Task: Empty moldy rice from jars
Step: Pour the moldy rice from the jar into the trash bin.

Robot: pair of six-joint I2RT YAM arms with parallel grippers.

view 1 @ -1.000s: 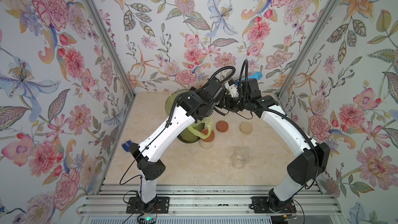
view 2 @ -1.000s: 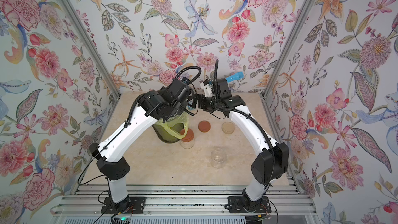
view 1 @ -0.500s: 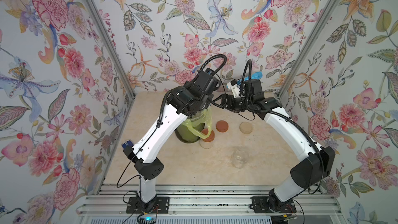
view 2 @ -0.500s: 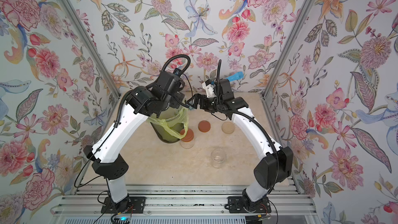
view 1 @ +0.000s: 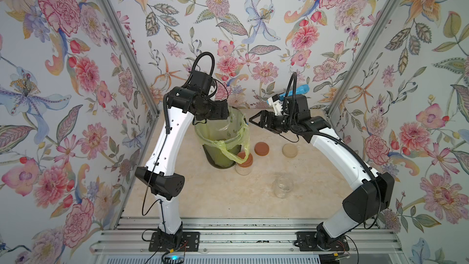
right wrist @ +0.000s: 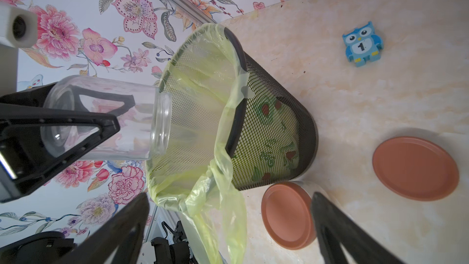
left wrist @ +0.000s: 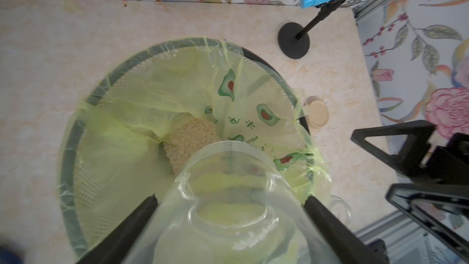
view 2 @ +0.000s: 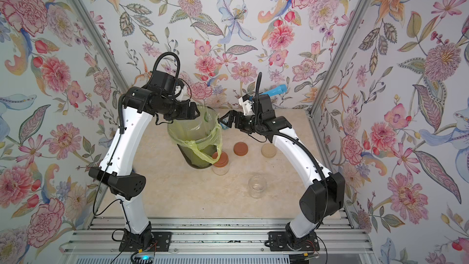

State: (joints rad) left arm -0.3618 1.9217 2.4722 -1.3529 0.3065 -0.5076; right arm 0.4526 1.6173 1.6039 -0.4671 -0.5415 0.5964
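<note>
In a top view your left pincer (view 1: 225, 118) is clamped on a clear jar (view 1: 224, 127) tipped mouth-first over the bin (view 1: 215, 157), so that arm is busy. Your right pincer (view 1: 253, 121) hangs spread and empty just beside the bin's rim. The capped jar (view 1: 244, 166) stands upright, long axis vertical, just beside the foot of the bin with pale rice behind its glass. It lies below the right pincer and toward the robot's base, so I judge the right arm the nearer and freer one for it. An empty jar (view 1: 282, 187) stands apart, nearer the front. From the left wrist, the clear jar (left wrist: 228, 199) looks drained, and the rice (left wrist: 190, 138) lies in the bag at the bin's bottom. From the right wrist, the capped jar's lid (right wrist: 286, 214) shows between the spread fingers (right wrist: 335, 227), close to one of them, so you would likely need to come down over the lid.
</note>
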